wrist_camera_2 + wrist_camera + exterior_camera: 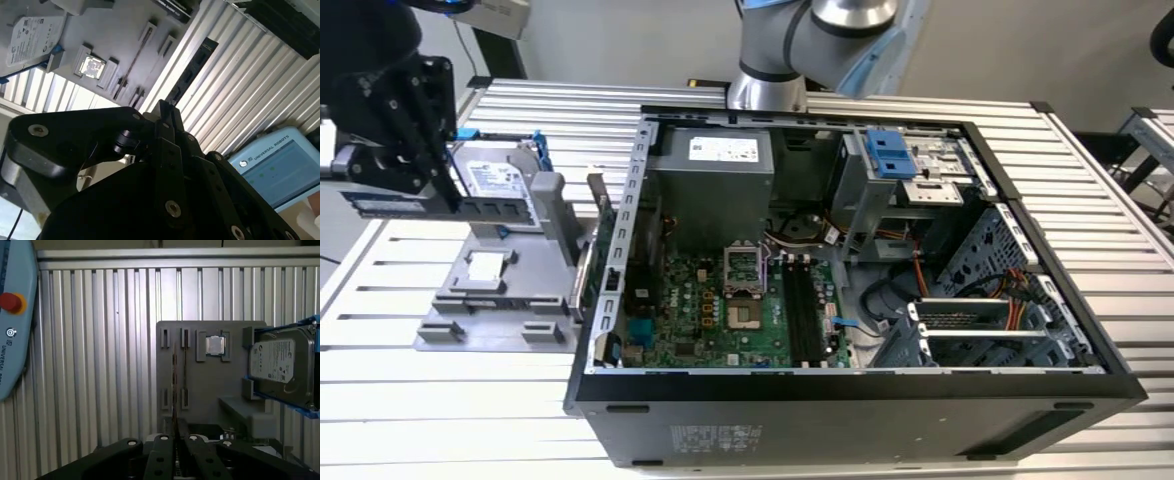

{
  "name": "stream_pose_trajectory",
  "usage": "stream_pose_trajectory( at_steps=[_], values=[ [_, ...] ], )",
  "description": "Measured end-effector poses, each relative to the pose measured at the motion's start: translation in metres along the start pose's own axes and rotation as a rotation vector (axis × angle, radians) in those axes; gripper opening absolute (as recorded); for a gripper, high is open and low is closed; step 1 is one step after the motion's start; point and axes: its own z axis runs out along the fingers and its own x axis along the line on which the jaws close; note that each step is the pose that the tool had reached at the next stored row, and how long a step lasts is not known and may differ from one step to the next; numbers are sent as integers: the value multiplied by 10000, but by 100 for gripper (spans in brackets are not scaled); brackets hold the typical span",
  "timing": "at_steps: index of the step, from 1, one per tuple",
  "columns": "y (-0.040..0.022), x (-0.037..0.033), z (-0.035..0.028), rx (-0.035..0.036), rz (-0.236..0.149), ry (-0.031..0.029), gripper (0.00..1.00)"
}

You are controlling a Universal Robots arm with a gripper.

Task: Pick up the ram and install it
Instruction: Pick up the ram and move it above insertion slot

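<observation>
My black gripper (438, 192) hangs above the grey parts fixture (494, 300), at the exterior view's left, shut on the ram (500, 208). The ram is a long, thin, dark green stick with black chips, held level and clear of the fixture. In the second wrist view the ram (192, 70) sticks out past the closed gripper (165, 112). The first wrist view shows the ram (174, 390) edge-on, rising from the gripper (176, 437). The open computer case (854, 385) lies to the exterior view's right, its motherboard's long black memory slots (803, 310) facing up.
On the fixture sit a silver hard drive in a blue frame (494, 180) and a small square chip (215, 345). A light blue teach pendant (15, 315) lies on the ribbed metal table (440, 400). The arm's base (774, 60) stands behind the case.
</observation>
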Motion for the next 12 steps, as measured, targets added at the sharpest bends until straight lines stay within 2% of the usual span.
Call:
stream_pose_trajectory(
  at_steps=[6,12],
  values=[
    [-261,-9,-5,-64,-23,3,0],
    [-429,-15,-8,-97,-197,7,0]
  ],
)
